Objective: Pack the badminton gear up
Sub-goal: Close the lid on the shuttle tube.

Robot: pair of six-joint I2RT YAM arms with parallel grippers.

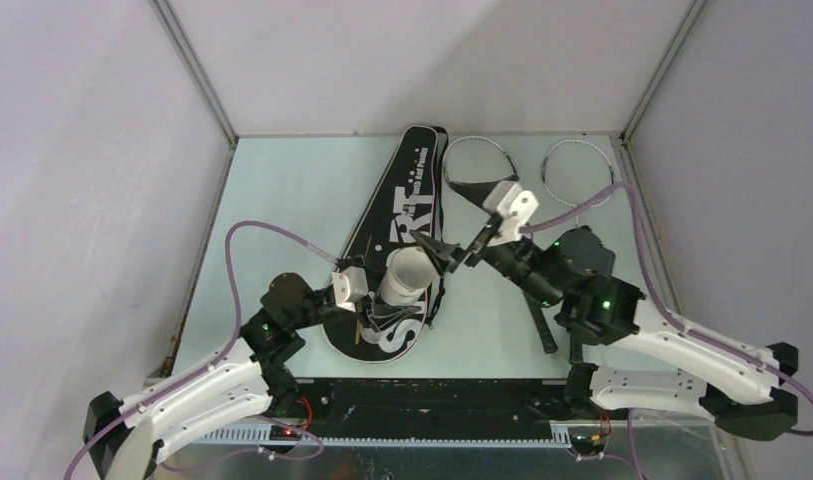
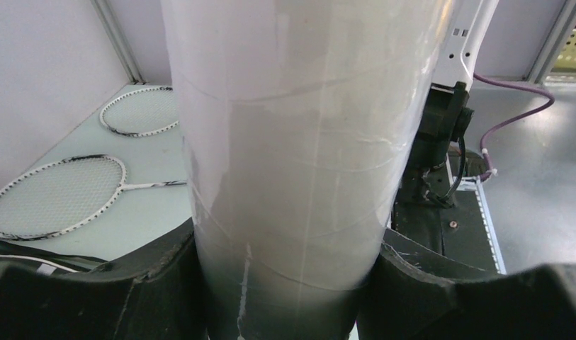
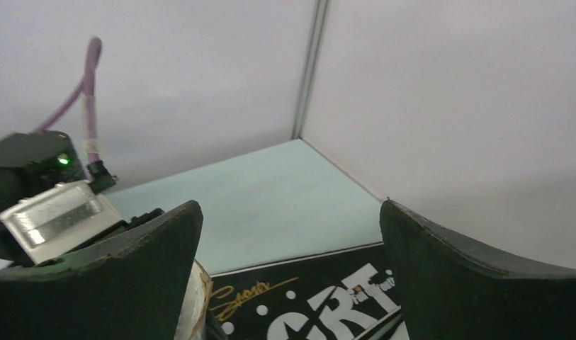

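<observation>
Table (image 1: pixel 292 200): pale green, walled on 3 sides. SPORT bag (image 1: pixel 407 185) = landmark, black, lies flat and diagonal mid-table, narrow end far, wide end near the arm bases.

2 rackets (image 2: pixel 58 195) (image 2: pixel 139 110): flat on the table, right of the bag, heads side by side level w/ the bag's far end, black handles running toward the near edge. Neither is in the bag, neither touched.

Tube (image 2: pixel 292 177): white, off the table, held above the bag's wide near end, tilted, open mouth facing up toward the top cam. Inside can't be made out.

L gripper (image 1: pixel 380 290): over the bag's near-left edge, fingers (image 2: pixel 93 297) clamped on both sides of the tube.

R gripper (image 3: pixel 292 283): just right of the bag's middle, beside the tube mouth, fingers (image 3: pixel 469 283) spread wide, nothing between them, bag lettering visible below.
</observation>
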